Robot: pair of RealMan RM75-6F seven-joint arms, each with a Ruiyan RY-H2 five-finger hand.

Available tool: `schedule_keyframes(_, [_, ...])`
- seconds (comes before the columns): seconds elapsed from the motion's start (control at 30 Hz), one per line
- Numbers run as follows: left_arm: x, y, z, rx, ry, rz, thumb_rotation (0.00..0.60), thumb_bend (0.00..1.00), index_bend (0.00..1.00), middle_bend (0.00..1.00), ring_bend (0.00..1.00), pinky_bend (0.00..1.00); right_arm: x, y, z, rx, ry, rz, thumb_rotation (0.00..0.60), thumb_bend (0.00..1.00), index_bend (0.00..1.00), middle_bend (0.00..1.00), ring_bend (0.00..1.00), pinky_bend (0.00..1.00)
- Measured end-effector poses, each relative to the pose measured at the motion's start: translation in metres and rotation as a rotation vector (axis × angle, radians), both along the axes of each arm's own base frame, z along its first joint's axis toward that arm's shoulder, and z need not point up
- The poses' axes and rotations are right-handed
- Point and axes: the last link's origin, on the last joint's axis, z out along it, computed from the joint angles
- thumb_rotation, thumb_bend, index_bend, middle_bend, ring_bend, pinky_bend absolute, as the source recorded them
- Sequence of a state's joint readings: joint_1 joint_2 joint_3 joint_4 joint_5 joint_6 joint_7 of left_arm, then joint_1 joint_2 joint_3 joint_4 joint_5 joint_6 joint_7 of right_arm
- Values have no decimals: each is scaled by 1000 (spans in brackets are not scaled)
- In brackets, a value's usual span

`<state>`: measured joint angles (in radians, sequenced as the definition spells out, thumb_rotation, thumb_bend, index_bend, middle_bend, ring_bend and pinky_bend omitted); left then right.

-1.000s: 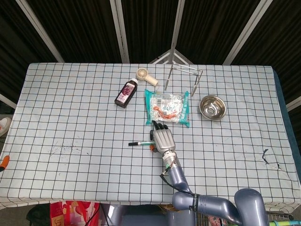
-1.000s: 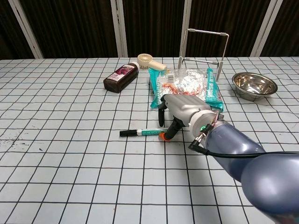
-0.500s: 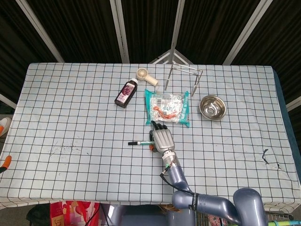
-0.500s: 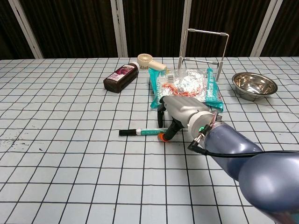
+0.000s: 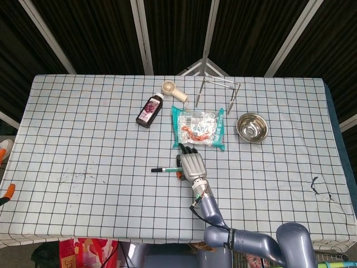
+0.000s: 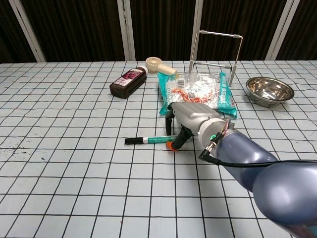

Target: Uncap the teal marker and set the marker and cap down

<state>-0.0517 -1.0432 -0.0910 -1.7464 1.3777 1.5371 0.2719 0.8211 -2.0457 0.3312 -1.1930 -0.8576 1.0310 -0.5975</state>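
The marker lies flat near the worktop centre, black cap end toward the left edge. The right robot hand is over its other end, fingers curled down w/ tips at the marker; whether it really grips it I cannot tell. An orange bit shows under the robot hand. Left robot hand partly visible at the left edge. Just behind lies a snack bag.
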Motion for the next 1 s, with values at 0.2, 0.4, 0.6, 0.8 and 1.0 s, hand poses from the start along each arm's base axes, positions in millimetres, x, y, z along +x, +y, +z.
schedule_keyframes(0.2, [0,-1,1,6,-4,2,600,443,83,0,0,0,2,1,4,-6,-34,8,600,465,754,99,184,190])
schedule_keyframes(0.4, [1,0,0,2,-6,-7,600,443,83,0,0,0,3,2,15,-18,-65,14,600,466,757,99,184,190])
schedule_keyframes(0.6, [6,1,-2,2,-18,-40,600,442,98,0,0,0,5,5,33,-26,-126,13,600,471,764,101,184,190])
schedule_keyframes(0.8, [15,4,-7,1,-48,-85,600,443,111,0,0,0,7,10,62,-49,-177,33,600,471,764,102,184,190])
schedule_keyframes(1.0, [29,7,-19,-16,-90,-153,600,442,122,0,0,0,13,22,93,-57,-242,56,600,471,764,101,185,190])
